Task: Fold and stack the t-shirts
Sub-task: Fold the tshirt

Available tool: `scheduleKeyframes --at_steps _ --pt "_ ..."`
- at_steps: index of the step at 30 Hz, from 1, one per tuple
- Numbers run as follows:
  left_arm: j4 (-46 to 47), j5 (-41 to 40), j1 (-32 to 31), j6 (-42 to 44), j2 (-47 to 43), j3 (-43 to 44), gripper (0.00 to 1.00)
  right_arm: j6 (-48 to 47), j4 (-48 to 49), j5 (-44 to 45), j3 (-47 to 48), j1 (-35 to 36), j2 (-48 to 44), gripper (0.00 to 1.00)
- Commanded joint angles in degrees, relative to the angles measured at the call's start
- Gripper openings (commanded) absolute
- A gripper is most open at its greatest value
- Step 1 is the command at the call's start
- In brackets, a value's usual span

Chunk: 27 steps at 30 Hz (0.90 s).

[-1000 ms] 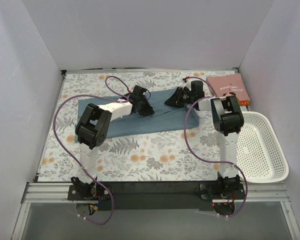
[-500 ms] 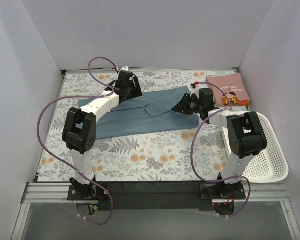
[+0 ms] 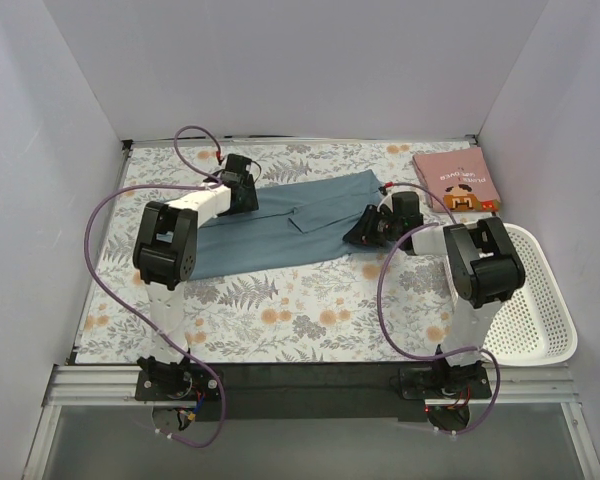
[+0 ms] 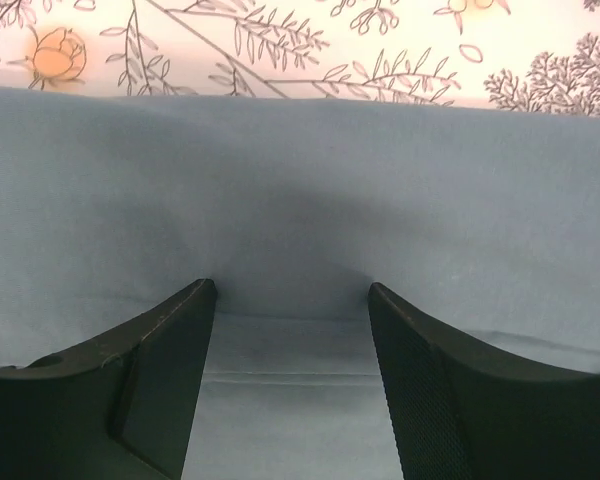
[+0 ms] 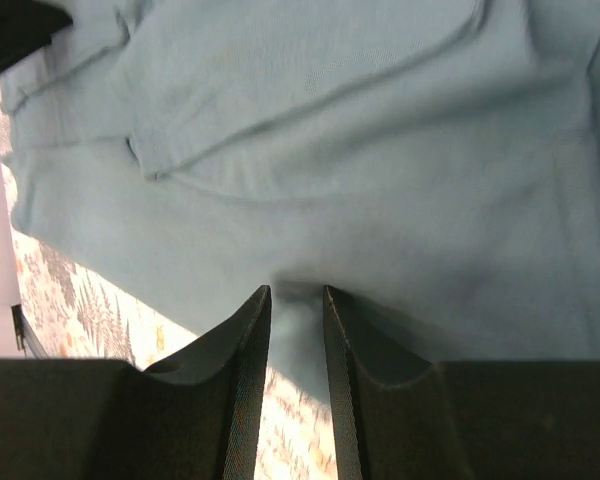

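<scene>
Two t-shirts are sitting on the table. The teal t-shirt [image 3: 290,225] is lying flat and partly folded across the middle of the floral table cloth [image 3: 280,300], running from near left up to far right. The pink t-shirt [image 3: 458,182] is resting already folded at the far right corner, print up and well apart from the teal one. The teal cloth is looking thin, light and limp, with soft creases and a doubled flap showing in the right wrist view. It is likely going to sag and drag rather than hold a shape, and a layer may be slipping off if only the top ply is pinched. Edges and corners are offering the best hold, with both plies taken together. The right gripper [image 3: 358,236] is sitting low at the shirt's right edge, its fingers [image 5: 248,340] standing narrow with no teal cloth pinched between them, so it is not clamped on that hem. The left gripper [image 3: 248,195] is hovering over the far left edge, jaws standing apart and holding nothing, with flat cloth under them. A white perforated basket [image 3: 540,300] is standing at the right, touching neither shirt.
</scene>
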Motion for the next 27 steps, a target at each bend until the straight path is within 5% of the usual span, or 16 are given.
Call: scheduleKeyframes --at_steps 1,7,17,23,27 --pt "-7.92 0.05 -0.21 -1.46 -2.28 -3.94 0.61 -1.92 -2.60 2.40 5.45 -2.50 7.83 0.35" --pt "-12.68 15.51 -0.64 -10.76 -10.45 -14.12 0.58 -5.26 -10.68 0.48 26.26 -5.14 20.39 0.35" --pt "-9.08 34.67 -14.86 -27.81 -27.51 -35.76 0.58 -9.30 -16.66 -7.71 58.26 -6.19 37.65 0.35" --pt "-7.49 27.61 -16.73 -35.48 -33.83 -34.28 0.60 -12.29 -17.99 -8.41 54.00 -6.37 27.48 0.36" --pt "-9.42 20.73 -16.64 -35.22 -37.35 -30.32 0.62 -13.34 -18.07 -6.22 38.22 -5.49 14.48 0.36"
